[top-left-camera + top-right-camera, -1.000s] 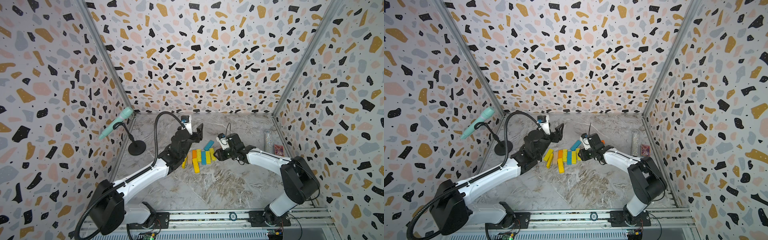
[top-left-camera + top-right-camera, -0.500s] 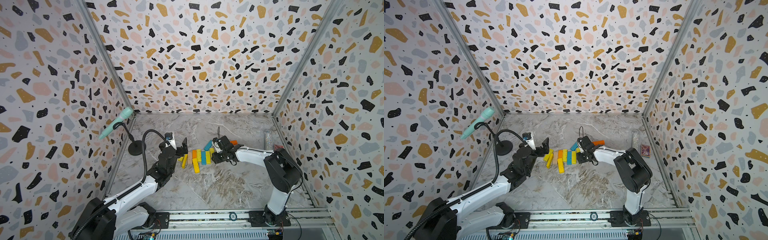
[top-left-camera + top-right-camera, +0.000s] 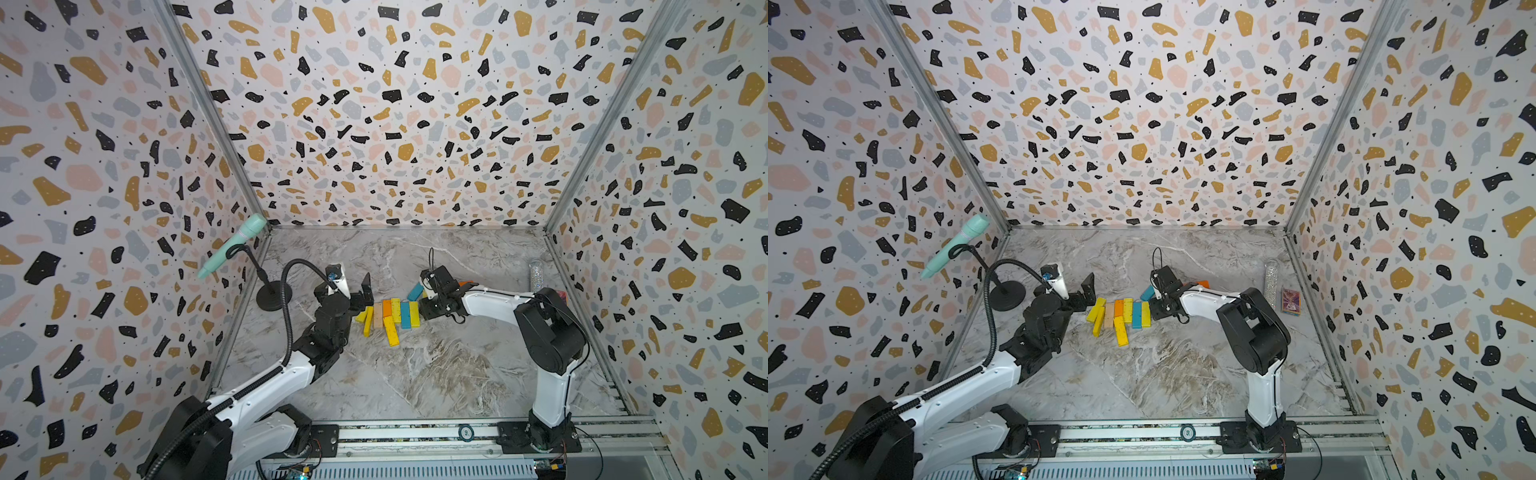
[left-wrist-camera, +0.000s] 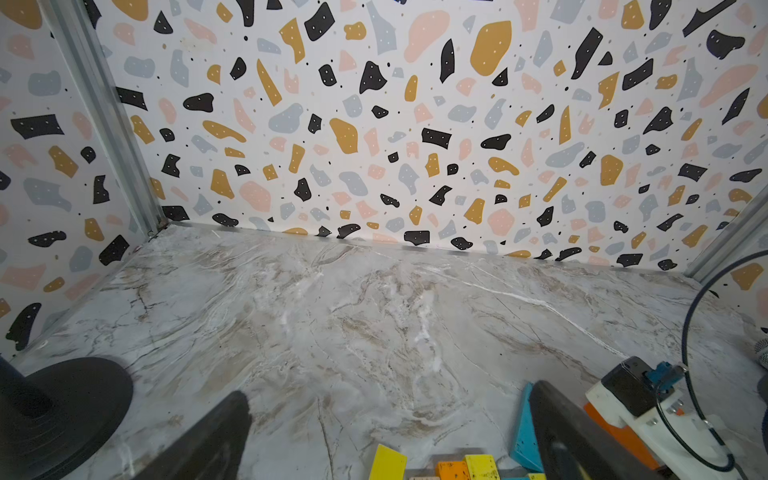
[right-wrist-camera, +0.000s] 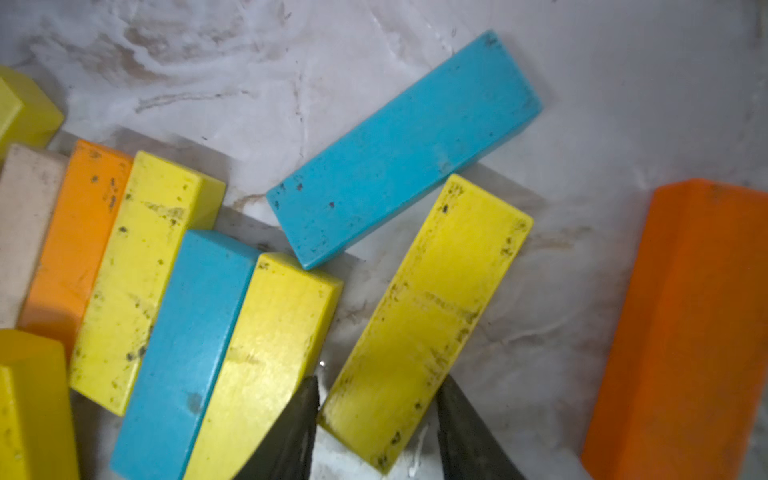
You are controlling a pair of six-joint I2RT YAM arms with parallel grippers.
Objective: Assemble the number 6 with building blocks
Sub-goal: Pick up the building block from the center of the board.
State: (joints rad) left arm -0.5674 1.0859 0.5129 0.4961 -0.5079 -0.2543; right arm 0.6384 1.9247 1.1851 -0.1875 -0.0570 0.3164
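On the desk point(image 3: 415, 374), the left arm has been drawn back from above the row of building blocks point(image 3: 390, 311). The left pincer point(image 4: 390, 392) has been spread to its widest and is left empty just off the row's left end. The right pincer point(image 5: 378, 380) has been brought down at the row's right end. There it is closed partway on a yellow block point(image 5: 428, 299) lying flat beside the row, with a finger set against each long edge. A blue block point(image 5: 403, 153) lies askew behind that end, and an orange block point(image 5: 681, 332) farther out. No 6 has been formed yet; the first placing seems to have been handed to the right arm.
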